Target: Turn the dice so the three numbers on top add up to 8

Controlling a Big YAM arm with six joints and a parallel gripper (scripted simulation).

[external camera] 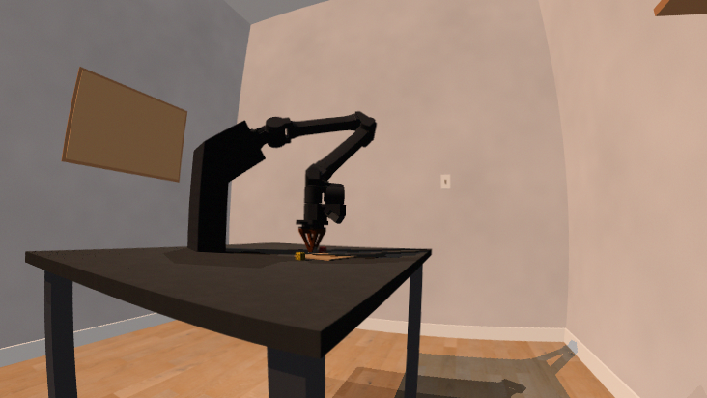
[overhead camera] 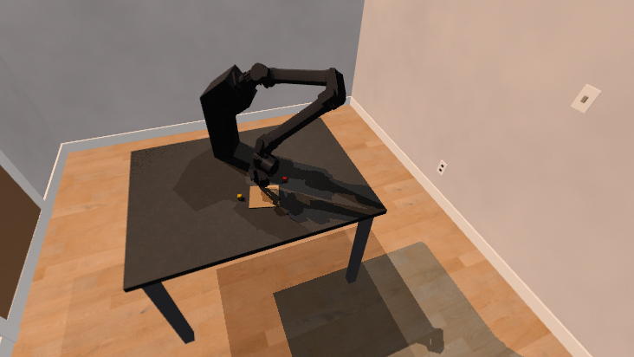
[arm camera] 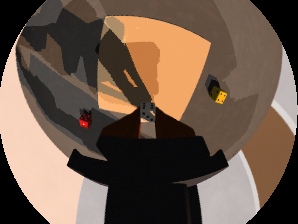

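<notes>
While the black arm (overhead camera: 299, 76) (external camera: 324, 125) is reaching out from its pedestal (overhead camera: 222, 133) (external camera: 210, 197) near the far edge of the desk (overhead camera: 177, 239) (external camera: 197, 284), as the top view shows it, the gripper (overhead camera: 262, 183) (external camera: 311, 250) (arm camera: 147, 110) is pointing down near the middle of the desk. Its fingers are standing nearly together, pinching a grey die (arm camera: 147, 111) between their tips. Dark pips are showing on the die, but I cannot tell which number is facing up, or whether it is touching anything below.

The tan mat (overhead camera: 262, 200) (external camera: 331, 257) (arm camera: 185, 60) is lying flat around the desk's middle, well apart from all four corners, and the gripper is hovering at the mat's side that faces the pedestal. The yellow die (overhead camera: 239, 196) (external camera: 299, 256) (arm camera: 219, 96) is resting off the mat, near its side toward the desk's left edge. The red die (overhead camera: 284, 178) (external camera: 322, 248) (arm camera: 85, 121) is also sitting off the mat, near its corner toward the desk's far right corner. Shadows are falling across part of the mat and toward the near right corner.
</notes>
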